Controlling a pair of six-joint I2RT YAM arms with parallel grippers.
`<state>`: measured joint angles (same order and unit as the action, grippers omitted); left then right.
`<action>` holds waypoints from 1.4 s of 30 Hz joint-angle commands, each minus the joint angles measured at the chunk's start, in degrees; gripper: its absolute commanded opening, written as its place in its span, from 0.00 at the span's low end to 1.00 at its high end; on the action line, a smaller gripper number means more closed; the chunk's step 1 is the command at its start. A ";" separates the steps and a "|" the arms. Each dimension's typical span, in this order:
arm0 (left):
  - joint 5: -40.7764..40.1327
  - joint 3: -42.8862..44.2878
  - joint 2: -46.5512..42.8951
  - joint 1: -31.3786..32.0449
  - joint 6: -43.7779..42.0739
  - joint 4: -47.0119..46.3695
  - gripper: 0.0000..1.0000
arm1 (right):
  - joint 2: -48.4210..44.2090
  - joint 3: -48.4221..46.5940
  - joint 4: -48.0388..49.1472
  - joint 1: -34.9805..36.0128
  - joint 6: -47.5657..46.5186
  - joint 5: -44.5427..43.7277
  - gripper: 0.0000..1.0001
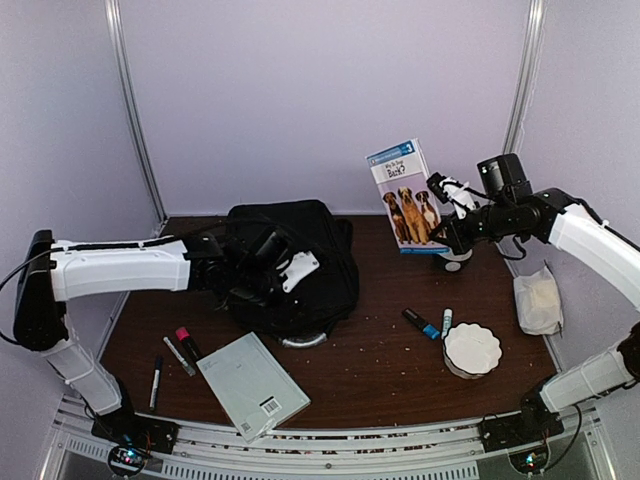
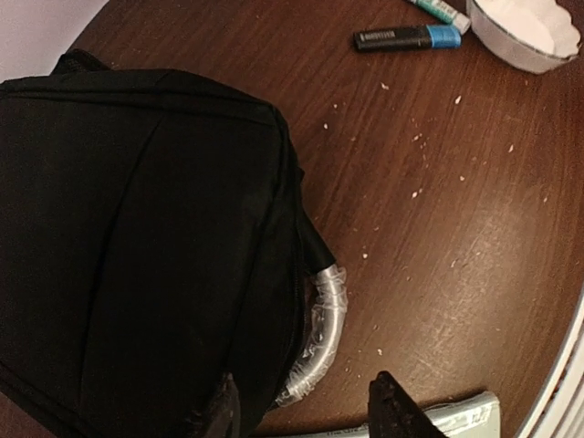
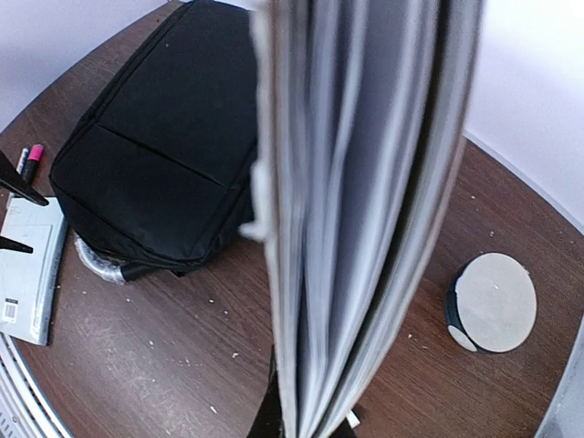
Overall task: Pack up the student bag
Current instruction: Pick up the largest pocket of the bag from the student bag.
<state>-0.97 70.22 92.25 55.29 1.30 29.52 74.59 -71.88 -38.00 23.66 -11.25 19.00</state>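
The left claw (image 2: 306, 415) has its jaws well apart, with nothing between them. It hangs over the near end of the student bag (image 2: 137, 246). The bag's grey-silver handle (image 2: 319, 338) shows in the gap below the fingertips (contact w/ the handle cannot be told).

The right claw (image 1: 436, 190) is clamped on the right edge of a book (image 1: 408, 195). The book is held upright above the far right part of the table (image 1: 380, 370), and its cover w/ three dogs faces the top camera. In the right wrist view the page edges fill the centre. Beside them, on the table, lies a round disc (image 3: 493, 303).

Position of the student bag: flat on the table, left of centre twd. the back, handle end pointing to the near edge. The left arm partly covers it from above.

Other items on the table:
- grey notebook (image 1: 252, 385), near edge, just beside the handle
- pink-capped marker (image 1: 187, 342), grey marker (image 1: 178, 355) and black pen (image 1: 156, 382), left of the notebook
- blue-capped marker (image 1: 422, 324) and teal marker (image 1: 446, 322), right of the bag, close together
- white fluted bowl, just beside the teal marker
- crumpled white pouch (image 1: 538, 300), at the right edge
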 commanded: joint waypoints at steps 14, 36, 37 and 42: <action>-19.39 10.90 18.72 3.86 -10.00 10.15 0.52 | -5.07 3.15 -1.29 -1.60 -1.36 -1.14 0.00; -29.37 16.96 15.79 3.48 -8.07 10.71 0.00 | -4.95 -2.41 -5.65 -2.80 1.08 3.86 0.00; -29.89 17.28 14.94 3.36 -8.02 10.39 0.00 | -4.77 -3.55 -6.58 -3.09 1.53 4.90 0.00; -31.55 19.68 11.20 1.87 -7.82 8.82 0.00 | -5.22 -6.62 -8.66 -4.07 3.66 10.64 0.00</action>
<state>-28.82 85.95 108.62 58.85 -7.53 41.69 70.52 -75.50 -46.13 20.36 -9.96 23.66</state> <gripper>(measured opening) 0.012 0.031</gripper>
